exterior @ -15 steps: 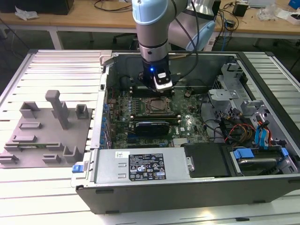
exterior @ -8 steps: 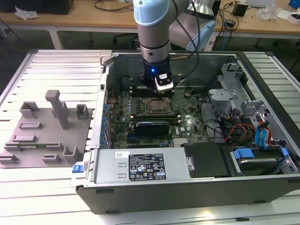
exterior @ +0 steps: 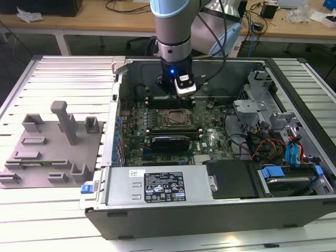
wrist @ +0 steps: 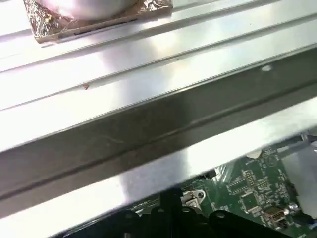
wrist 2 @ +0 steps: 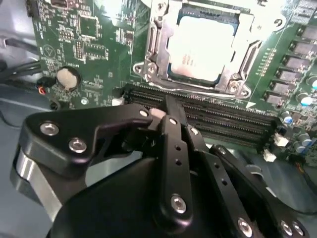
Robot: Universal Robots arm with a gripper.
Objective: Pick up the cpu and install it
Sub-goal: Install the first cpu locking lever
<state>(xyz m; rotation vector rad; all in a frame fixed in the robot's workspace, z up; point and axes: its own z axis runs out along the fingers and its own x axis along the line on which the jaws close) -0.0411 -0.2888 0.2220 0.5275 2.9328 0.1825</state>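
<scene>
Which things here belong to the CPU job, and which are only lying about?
Part of the job:
- cpu, lying in the socket frame on the motherboard
- tool, above the memory slots beside the socket

Just lying about:
- grey fixture plate outside the case
- power supply
- blue drive cables

The cpu, a flat square chip with a pale silver-grey metal top, lies level inside the metal-framed socket on the green motherboard; in the exterior view it sits mid-board.
</scene>
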